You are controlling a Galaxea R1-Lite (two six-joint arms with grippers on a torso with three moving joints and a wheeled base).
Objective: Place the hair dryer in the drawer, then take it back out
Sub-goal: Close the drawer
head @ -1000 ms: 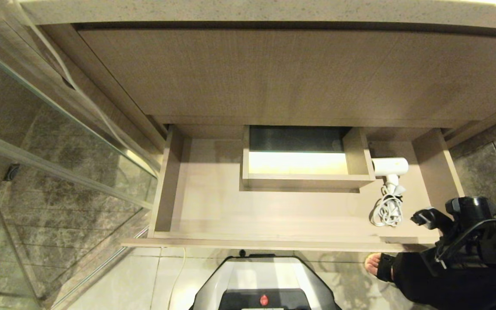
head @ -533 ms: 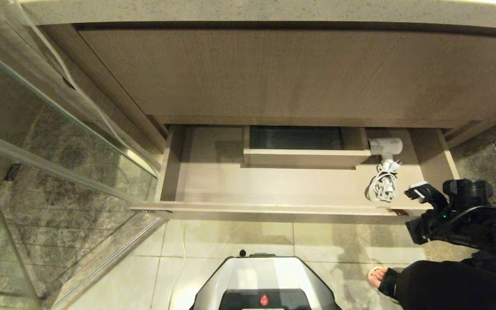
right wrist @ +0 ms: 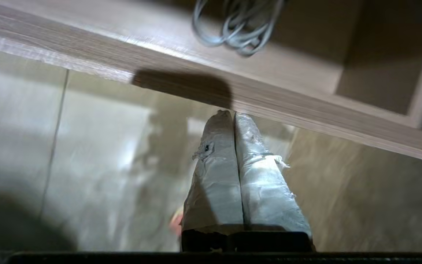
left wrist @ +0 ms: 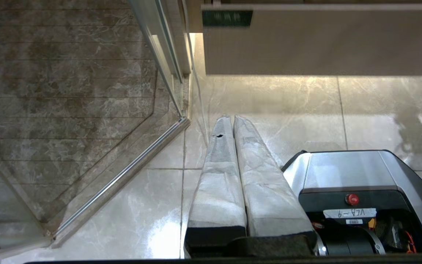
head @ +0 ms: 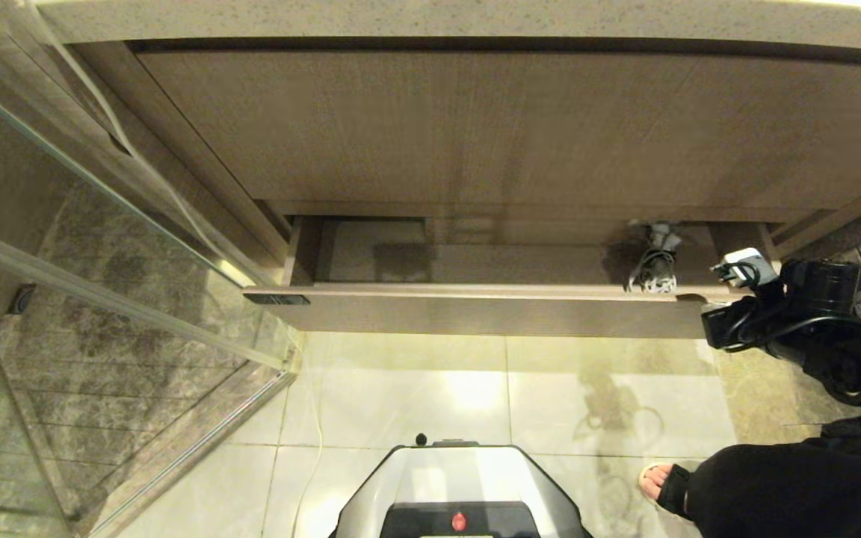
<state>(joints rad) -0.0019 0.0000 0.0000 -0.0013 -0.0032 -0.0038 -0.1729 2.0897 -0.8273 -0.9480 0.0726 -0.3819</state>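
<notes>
Where the drawer point(head: 475, 314) nears shut, only the hair dryer point(head: 655, 258) cord visible; right pincer point(right wrist: 233, 115) together, empty.

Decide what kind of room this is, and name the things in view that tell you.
Most likely a bathroom: a glass shower screen on the left, a tiled floor, and a wide vanity drawer under a stone counter, with a hair dryer's cord inside.

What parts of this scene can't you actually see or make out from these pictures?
- Hair dryer: head view, its barrel is hidden under the cabinet; only the handle and cord show.
- Drawer: head view, its back half lies under the cabinet.
- Right hand: right wrist view, blur hides whether the tips touch the drawer front.
- Person: head view, cut off by the edge.
</notes>
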